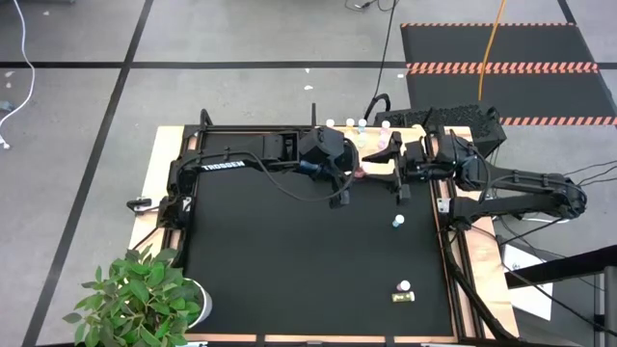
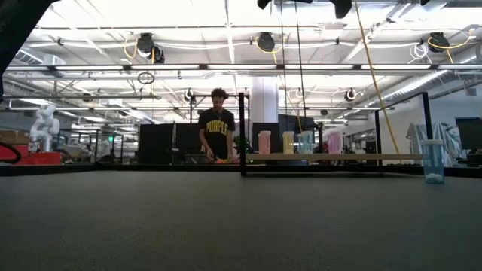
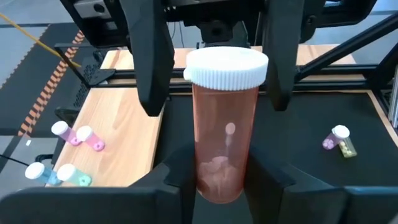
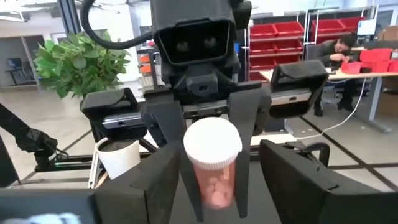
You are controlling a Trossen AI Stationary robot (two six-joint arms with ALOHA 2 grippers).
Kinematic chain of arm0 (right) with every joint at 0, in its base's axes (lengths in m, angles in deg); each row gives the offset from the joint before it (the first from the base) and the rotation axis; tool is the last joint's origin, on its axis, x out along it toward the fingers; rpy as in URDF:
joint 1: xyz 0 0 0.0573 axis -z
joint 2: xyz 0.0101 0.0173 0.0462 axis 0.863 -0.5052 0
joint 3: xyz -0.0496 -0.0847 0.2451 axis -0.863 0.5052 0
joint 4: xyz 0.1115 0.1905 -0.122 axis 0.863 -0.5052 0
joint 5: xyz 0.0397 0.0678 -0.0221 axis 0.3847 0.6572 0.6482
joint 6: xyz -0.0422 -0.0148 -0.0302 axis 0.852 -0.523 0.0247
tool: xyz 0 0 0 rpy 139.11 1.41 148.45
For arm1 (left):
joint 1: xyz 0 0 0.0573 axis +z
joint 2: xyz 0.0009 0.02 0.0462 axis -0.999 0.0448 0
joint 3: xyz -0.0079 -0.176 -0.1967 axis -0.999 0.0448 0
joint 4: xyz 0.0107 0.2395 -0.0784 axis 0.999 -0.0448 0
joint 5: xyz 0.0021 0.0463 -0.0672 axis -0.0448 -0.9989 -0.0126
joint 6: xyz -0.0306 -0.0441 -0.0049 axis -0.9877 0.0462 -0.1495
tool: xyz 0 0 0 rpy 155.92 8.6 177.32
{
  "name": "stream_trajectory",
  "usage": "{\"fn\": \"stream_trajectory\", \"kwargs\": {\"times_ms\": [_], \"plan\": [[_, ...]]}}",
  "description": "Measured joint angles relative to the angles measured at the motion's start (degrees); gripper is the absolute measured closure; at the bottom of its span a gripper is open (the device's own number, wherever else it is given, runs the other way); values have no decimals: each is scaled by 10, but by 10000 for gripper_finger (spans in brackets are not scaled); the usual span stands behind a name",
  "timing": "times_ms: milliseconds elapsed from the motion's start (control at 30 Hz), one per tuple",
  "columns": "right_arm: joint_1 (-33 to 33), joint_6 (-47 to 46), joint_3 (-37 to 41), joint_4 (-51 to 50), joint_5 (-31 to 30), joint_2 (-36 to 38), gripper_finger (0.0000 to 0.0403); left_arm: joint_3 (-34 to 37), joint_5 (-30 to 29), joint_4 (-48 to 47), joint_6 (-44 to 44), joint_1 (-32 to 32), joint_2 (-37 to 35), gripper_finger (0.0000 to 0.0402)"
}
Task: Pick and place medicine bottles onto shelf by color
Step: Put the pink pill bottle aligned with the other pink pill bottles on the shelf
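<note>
Orange translucent medicine bottle (image 3: 224,134) with a ribbed white cap is pinched between the dark fingers of the left gripper (image 3: 219,180), above the far part of the black mat (image 1: 289,251), just beside the light wooden shelf (image 1: 378,146). Facing it, the right gripper (image 4: 214,186) has its jaws spread on either side of the same bottle. Six small bottles (image 3: 65,155) lie on the shelf.

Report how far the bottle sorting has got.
Done: several small bottles lie on the shelf. In hand: the left gripper clamps the orange bottle, the open right gripper either side of it. Left: three loose bottles on the black mat.
</note>
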Motion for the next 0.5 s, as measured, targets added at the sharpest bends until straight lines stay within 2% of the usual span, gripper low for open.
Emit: {"fn": "stream_trajectory", "kwargs": {"times_ms": [167,400,500], "plan": [[0,3,0,0,0,0,221,0,0,0,0,0,0,301],[0,3,0,1,0,0,271,0,0,0,0,0,0,286],[0,4,0,5,0,0,280,0,0,2,0,0,0,289]]}}
